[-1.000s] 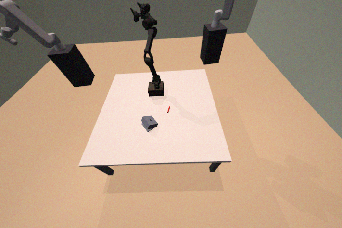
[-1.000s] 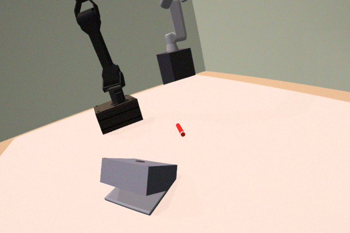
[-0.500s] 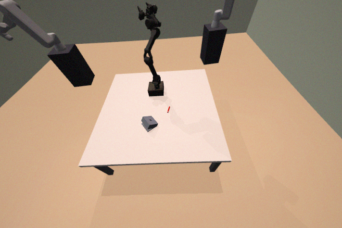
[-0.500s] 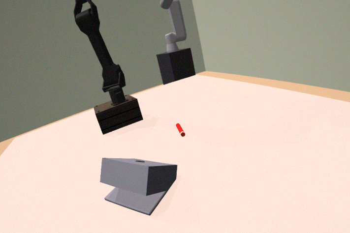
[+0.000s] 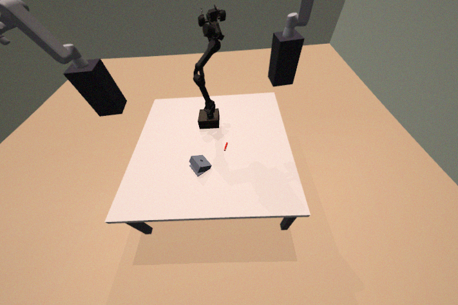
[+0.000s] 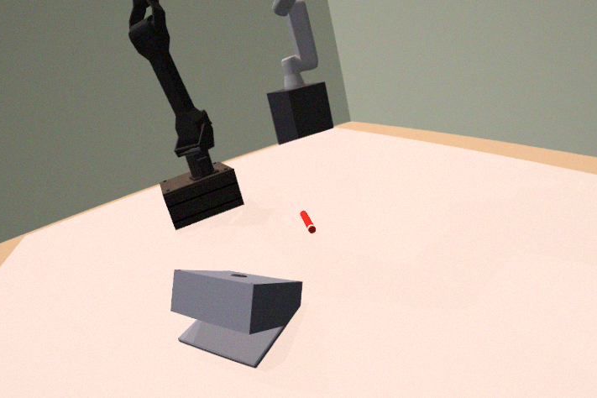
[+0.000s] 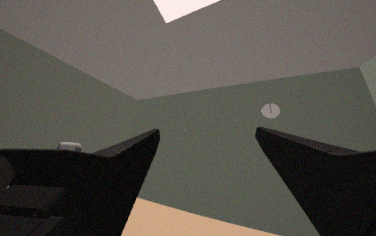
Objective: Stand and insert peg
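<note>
The red peg (image 5: 226, 145) (image 6: 306, 219) lies on its side on the table. Its white band is near the end facing the top and exterior views. The grey sloped panel (image 5: 196, 163) (image 6: 212, 300) stands on a thin base plate, with one dark hole (image 5: 201, 160) (image 6: 238, 275) in its upper face. The hole shows nothing in it. My gripper (image 5: 208, 8) (image 7: 206, 132) is open and empty, raised high above the arm's base and far from the peg and the panel. The exterior view does not show it, and the wrist view shows neither peg nor panel.
The arm's dark base box (image 5: 208, 120) (image 6: 205, 199) stands at the back of the table (image 5: 164, 194) (image 6: 448, 305), behind peg and panel. Two grey arms on black pedestals (image 5: 98, 89) (image 5: 285, 61) stand off the table, behind it to the left and right.
</note>
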Motion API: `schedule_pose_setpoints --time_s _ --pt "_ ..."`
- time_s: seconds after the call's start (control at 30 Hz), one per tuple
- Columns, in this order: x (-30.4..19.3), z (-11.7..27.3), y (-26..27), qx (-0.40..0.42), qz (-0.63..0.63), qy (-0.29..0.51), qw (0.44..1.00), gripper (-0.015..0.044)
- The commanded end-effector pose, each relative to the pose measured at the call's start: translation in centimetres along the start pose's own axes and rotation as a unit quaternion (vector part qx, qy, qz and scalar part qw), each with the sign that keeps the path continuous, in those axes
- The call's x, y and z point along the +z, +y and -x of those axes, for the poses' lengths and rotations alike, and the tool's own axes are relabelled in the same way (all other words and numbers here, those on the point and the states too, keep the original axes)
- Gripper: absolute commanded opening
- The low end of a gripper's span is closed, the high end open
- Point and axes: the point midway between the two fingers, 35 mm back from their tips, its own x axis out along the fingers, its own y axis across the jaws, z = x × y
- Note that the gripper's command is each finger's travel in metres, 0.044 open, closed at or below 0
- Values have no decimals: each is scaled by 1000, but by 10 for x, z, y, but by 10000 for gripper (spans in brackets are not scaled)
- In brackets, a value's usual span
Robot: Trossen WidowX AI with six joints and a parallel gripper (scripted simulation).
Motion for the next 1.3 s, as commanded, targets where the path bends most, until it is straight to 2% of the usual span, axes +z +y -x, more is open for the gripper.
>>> schedule_pose_setpoints --time_s 0.0,0.63,1.27 --pt "-13 11 -43 -62 37 13 997 440" --pt "-27 106 -179 -289 205 94 930 440" --pt "-23 265 -267 -481 325 233 780 440"
